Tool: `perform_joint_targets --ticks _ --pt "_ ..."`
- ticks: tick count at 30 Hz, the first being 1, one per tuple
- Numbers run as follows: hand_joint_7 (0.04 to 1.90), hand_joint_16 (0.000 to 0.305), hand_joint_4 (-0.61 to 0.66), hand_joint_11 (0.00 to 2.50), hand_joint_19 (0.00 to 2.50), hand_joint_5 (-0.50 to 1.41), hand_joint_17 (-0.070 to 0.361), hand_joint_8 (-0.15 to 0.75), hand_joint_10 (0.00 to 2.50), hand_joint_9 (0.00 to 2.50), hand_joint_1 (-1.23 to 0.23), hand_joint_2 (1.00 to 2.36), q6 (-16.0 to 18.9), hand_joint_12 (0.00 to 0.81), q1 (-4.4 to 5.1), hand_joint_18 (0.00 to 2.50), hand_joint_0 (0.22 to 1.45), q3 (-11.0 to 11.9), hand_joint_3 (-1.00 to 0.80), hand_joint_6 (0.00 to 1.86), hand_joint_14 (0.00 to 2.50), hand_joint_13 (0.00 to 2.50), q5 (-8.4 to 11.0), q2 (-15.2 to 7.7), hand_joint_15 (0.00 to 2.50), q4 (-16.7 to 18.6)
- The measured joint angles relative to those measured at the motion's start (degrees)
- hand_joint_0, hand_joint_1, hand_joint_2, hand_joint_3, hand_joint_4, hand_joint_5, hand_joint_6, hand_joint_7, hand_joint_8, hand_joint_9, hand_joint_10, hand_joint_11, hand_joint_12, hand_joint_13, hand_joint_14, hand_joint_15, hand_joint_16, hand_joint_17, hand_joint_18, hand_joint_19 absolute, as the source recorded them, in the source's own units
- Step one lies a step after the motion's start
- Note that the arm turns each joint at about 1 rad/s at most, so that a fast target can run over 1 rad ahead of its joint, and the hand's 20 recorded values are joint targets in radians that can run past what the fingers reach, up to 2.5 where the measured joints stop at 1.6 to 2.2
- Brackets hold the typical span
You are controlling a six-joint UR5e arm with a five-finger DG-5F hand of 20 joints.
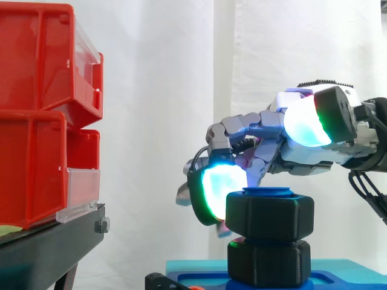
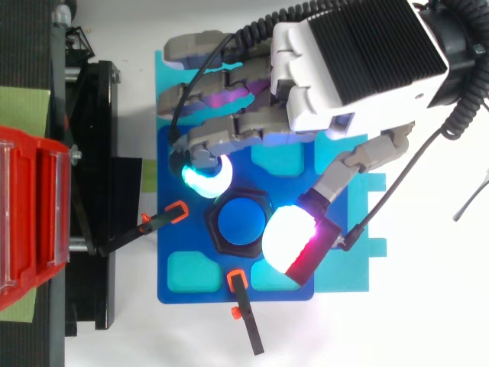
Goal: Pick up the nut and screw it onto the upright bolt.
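Black nut (image 1: 270, 216) sits near top of upright blue bolt (image 2: 241, 222), slightly tilted, bolt tip poking thru. 2nd black hex piece (image 1: 269, 263) is directly below it on the bolt. Hand (image 2: 351, 69) is over the bolt, close at nut lvl; can't tell if it has any grip. Blue plate (image 2: 172, 294) lies under the bolt w/ orange-tipped clamps (image 2: 177, 210) beside it. Red bins (image 1: 36, 121) are well left of the bolt.
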Motion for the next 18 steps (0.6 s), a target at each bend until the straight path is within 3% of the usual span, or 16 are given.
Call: perform_joint_targets --ticks 4,14,16,18 --pt "1.50 0.028 0.08 0.00 0.03 0.09 0.062 0.239 0.00 1.44 -0.26 1.00 -0.1 0.249 -0.26 0.53 0.50 0.0 -0.50 0.51 0.00 0.81 -0.12 0.0 0.00 0.3" --pt "1.45 0.027 0.05 0.00 0.12 0.09 0.061 0.208 0.00 1.58 -0.25 1.00 -0.3 0.233 -1.37 0.64 0.49 0.0 -0.50 0.53 0.00 0.90 -1.20 0.0 0.00 0.8" --pt "1.48 0.028 0.05 0.00 0.11 0.09 0.062 0.222 0.00 1.56 -0.25 1.00 -0.5 0.239 -1.61 0.62 0.49 0.0 -0.50 0.51 0.00 0.87 -1.38 0.0 0.00 0.9" --pt "1.32 0.032 0.11 0.00 0.06 0.04 0.072 0.244 0.00 1.35 -0.24 1.00 -0.6 0.264 -1.85 0.48 0.49 0.0 -0.50 0.50 0.00 0.78 -1.54 0.0 0.00 1.1"
